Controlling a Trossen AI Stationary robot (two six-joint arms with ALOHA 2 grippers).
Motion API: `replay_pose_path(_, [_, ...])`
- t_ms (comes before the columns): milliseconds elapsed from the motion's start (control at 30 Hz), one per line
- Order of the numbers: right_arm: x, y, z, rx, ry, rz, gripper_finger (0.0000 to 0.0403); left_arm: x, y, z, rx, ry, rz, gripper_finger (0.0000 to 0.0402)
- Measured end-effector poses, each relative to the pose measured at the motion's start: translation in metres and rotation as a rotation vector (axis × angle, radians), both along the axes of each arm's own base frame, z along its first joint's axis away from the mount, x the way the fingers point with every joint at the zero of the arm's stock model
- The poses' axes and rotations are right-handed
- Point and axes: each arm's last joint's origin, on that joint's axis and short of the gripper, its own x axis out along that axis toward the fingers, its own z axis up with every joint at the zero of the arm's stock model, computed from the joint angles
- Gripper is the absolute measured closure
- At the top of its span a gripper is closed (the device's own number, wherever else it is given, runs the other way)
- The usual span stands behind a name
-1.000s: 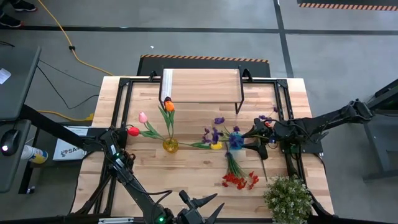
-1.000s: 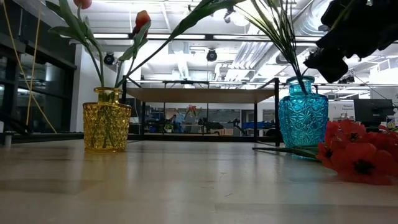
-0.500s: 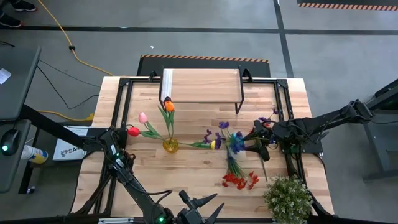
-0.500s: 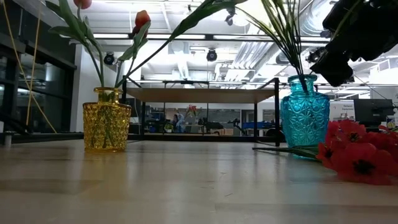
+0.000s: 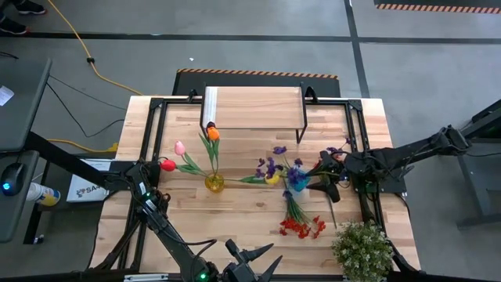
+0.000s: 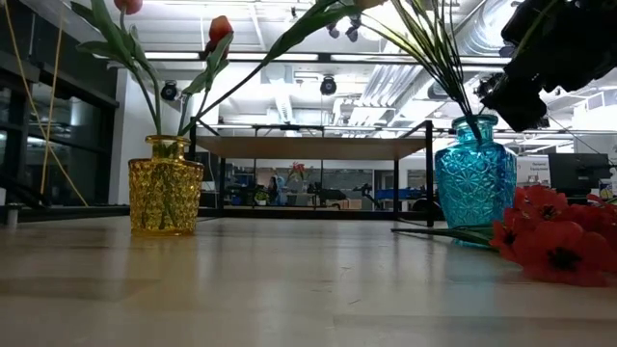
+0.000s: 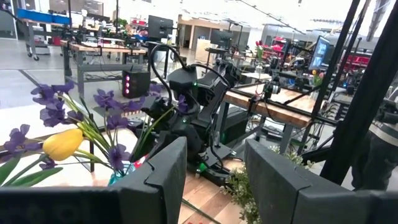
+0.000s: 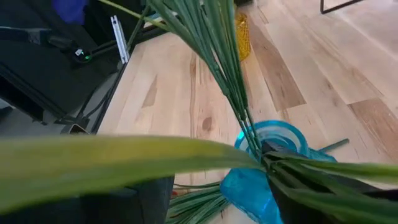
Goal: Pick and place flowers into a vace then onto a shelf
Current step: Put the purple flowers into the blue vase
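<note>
Yellow vase [image 5: 214, 183] holds tulips [image 5: 211, 133]; blue vase [image 5: 297, 182] holds purple sprays [image 5: 271, 166], right pincer [image 5: 327, 178] hovering at vase.

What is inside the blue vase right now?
Green stems of the purple flowers stand in the blue vase, with the right gripper close beside its neck. How deep they reach is blurred by the patterned glass.

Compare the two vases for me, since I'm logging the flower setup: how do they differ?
The yellow vase is amber glass and squat, while the blue vase is turquoise and taller. The yellow vase holds tulips, pink, red and orange; the blue vase holds purple sprays. The yellow vase stands free; the right gripper hovers at the blue vase. Both are textured glass, upright on the table.
</note>
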Motion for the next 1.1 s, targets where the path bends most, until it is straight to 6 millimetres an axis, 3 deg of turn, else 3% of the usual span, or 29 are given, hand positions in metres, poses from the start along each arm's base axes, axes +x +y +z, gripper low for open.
replay_pose_path(433, [-0.012, -0.009, 0.002, 0.025, 0.024, -0.005, 0.0182, 0.0, 0.0, 0.0, 0.0, 0.0, 0.0, 0.0206])
replay_pose_path(1100, [-0.014, -0.01, 0.004, 0.081, 0.018, 0.07, 0.02, 0.0, 0.001, 0.0, -0.006, 0.007, 0.025, 0.0206])
